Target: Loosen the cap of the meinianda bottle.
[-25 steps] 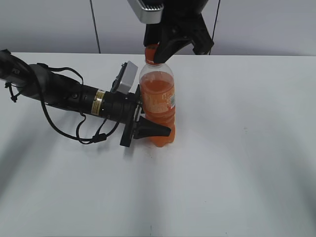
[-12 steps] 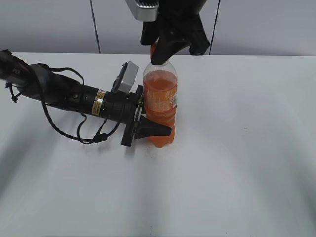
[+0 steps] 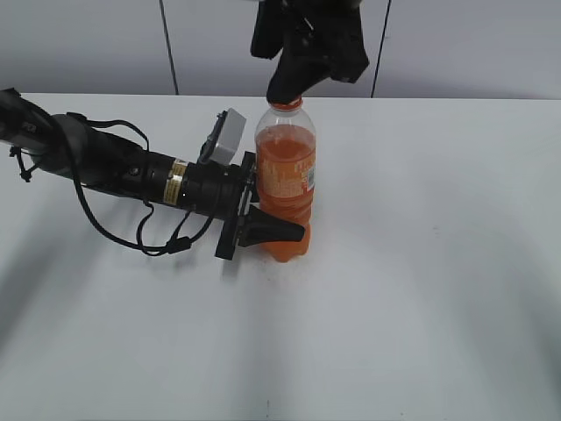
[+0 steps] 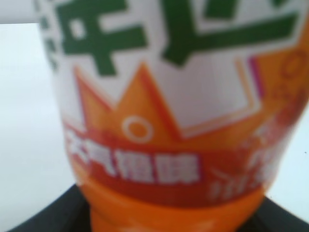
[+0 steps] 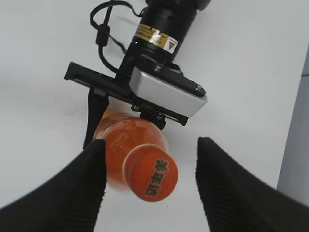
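Observation:
The meinianda bottle (image 3: 285, 180) stands upright on the white table, full of orange drink, with an orange label band. My left gripper (image 3: 267, 224) is shut on its lower body from the left; the left wrist view shows only the label (image 4: 169, 96) up close. The orange cap (image 3: 287, 103) with dark lettering sits on the neck. My right gripper (image 3: 294, 83) hangs just above the cap, open. In the right wrist view the cap (image 5: 153, 178) lies between the two spread black fingers (image 5: 79, 188), which do not touch it.
The left arm (image 3: 114, 167) lies across the table's left side with a loose black cable (image 3: 149, 241). A grey wall (image 3: 456, 44) rises behind the table's far edge. Bare white tabletop (image 3: 421, 289) stretches to the right and front.
My right gripper has let go of the cap, opened and risen above it. The bottle has shifted slightly right and stands straighter. The left gripper keeps its hold.

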{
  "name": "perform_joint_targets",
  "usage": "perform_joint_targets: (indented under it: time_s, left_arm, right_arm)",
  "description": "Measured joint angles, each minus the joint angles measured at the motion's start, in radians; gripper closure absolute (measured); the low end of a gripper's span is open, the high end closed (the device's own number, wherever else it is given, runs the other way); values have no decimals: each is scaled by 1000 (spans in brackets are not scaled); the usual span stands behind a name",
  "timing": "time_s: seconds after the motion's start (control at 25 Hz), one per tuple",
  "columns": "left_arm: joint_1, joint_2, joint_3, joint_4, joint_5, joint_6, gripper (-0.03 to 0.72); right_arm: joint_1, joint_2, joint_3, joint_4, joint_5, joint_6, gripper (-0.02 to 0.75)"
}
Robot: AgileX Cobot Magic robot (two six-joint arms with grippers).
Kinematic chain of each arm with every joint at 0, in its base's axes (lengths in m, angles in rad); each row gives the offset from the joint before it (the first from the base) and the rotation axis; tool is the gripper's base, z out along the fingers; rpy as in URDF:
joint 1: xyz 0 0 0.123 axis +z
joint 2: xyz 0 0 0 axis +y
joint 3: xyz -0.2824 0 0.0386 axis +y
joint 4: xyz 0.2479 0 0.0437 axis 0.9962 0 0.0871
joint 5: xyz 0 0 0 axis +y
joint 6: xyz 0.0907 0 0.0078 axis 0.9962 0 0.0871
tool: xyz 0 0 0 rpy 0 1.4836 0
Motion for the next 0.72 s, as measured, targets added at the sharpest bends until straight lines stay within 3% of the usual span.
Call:
perform_joint_targets:
  time_s: [0.12, 0.6, 0.72]
  left_arm:
    - [0, 0, 0, 0, 0, 0, 294]
    - [0, 0, 0, 0, 0, -4, 294]
    - [0, 0, 0, 0, 1, -5, 294]
  right_arm:
    - [0, -12, -38, -1, 0, 198, 290]
    - [0, -16, -99, -52, 0, 1390, 289]
    - [0, -16, -97, -72, 0, 1576, 289]
